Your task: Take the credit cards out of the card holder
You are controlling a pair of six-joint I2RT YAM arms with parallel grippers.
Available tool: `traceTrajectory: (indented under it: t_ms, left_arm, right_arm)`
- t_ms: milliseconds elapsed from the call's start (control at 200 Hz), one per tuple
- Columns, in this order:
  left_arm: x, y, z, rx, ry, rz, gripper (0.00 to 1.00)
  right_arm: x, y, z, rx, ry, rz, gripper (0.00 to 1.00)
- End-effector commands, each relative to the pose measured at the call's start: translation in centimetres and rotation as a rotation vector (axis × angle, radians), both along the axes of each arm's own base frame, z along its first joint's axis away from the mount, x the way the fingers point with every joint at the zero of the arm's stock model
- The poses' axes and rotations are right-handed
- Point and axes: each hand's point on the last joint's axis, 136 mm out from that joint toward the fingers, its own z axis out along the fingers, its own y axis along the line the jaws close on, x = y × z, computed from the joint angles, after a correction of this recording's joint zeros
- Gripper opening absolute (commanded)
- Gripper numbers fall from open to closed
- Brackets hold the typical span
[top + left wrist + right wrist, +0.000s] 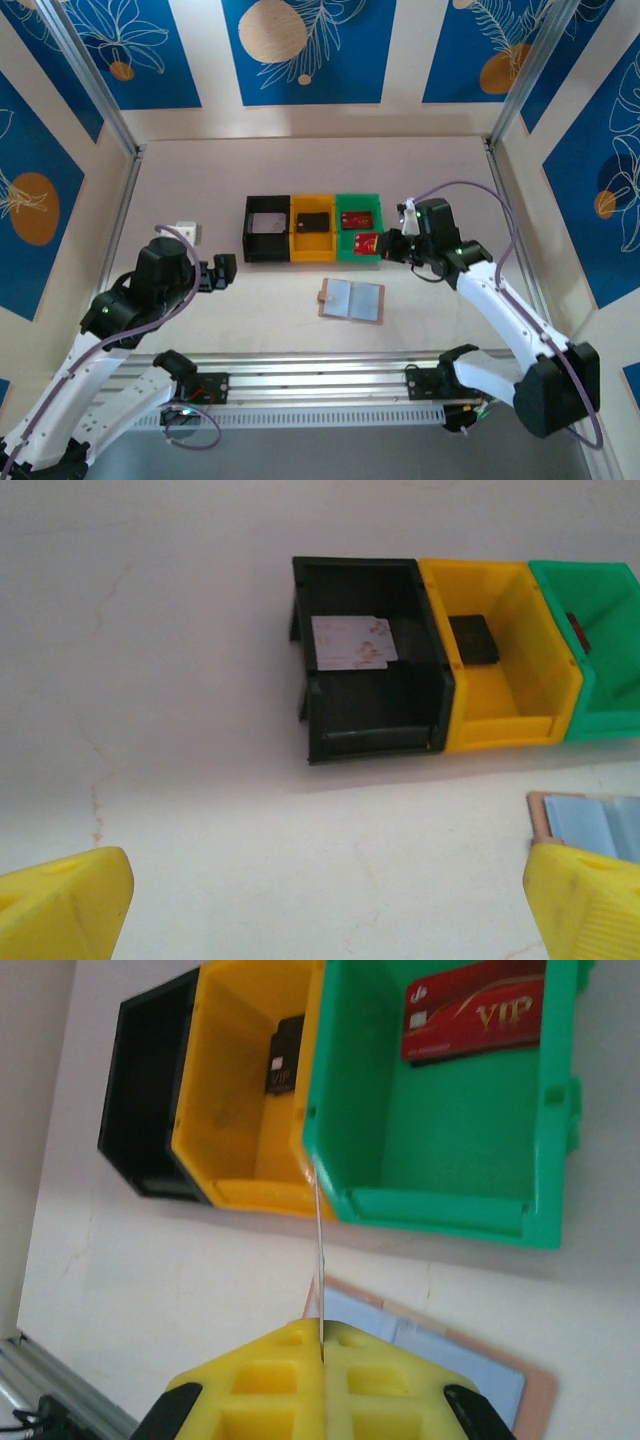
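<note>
The card holder (351, 299) is lying open at frame centre. Just above it, the right gripper (386, 245) is pinching a red card (367, 242) at the front edge of the green bin (350, 259). The left gripper (222, 272) is hanging spread wide at centre left.

We read "VIP" in gold letters on the red card (475, 1010) lying in the green bin (450, 1210), beside a small white emblem we cannot make out. The dark card (287, 1045) in the yellow bin (235, 1150) also bears a pale "VIP", seen sideways.
</note>
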Motion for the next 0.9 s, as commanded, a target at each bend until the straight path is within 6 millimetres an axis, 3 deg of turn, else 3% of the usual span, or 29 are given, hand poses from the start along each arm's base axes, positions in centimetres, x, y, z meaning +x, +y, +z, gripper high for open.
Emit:
traceTrajectory:
  t_ms: [0,345,895]
  left_arm:
    - [0.1,1.5,0.0,0.029,-0.009,0.072,1.0]
    - [0.2,1.9,-0.6,0.064,0.019,0.091,1.0]
    - [0.0,3.1,0.3,0.081,-0.034,0.132,1.0]
  right_arm:
    - [1.8,0.0,0.2,-0.026,0.0,0.006,0.0]
    - [6.7,0.7,-1.9,-0.064,0.044,-0.006,0.0]
    - [11.0,2.1,-3.6,-0.075,0.078,-0.006,0.0]
